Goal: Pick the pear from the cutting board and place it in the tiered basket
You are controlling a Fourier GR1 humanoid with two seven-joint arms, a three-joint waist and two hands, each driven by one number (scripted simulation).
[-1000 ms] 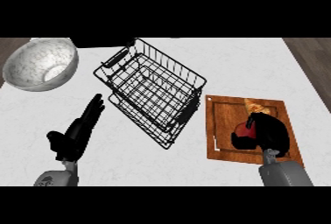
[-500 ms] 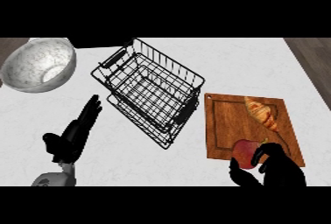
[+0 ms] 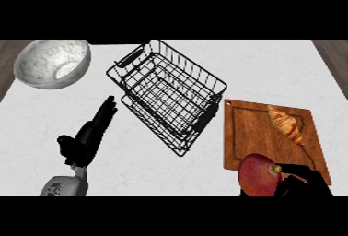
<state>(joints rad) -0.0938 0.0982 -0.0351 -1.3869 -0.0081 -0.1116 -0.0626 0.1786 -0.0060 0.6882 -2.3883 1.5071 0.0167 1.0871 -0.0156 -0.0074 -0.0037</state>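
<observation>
A red and yellow pear (image 3: 258, 176) hangs at the lower right, over the near edge of the wooden cutting board (image 3: 253, 133). My right hand (image 3: 302, 180) is shut on it from the right side, thumb and fingers curled round the fruit. The black wire tiered basket (image 3: 170, 97) stands in the middle of the white counter, left of the board, with nothing in it. My left hand (image 3: 87, 136) rests open at the lower left, fingers straight and pointing up toward the basket.
A croissant (image 3: 289, 124) lies on the far right part of the cutting board. A speckled grey bowl (image 3: 51, 62) stands at the far left corner. A wooden floor shows beyond the counter at the upper left and upper right.
My right hand closed on the pear, lifted it off the board and drew it back toward the view's lower edge. The croissant is now uncovered. The left hand stayed put.
</observation>
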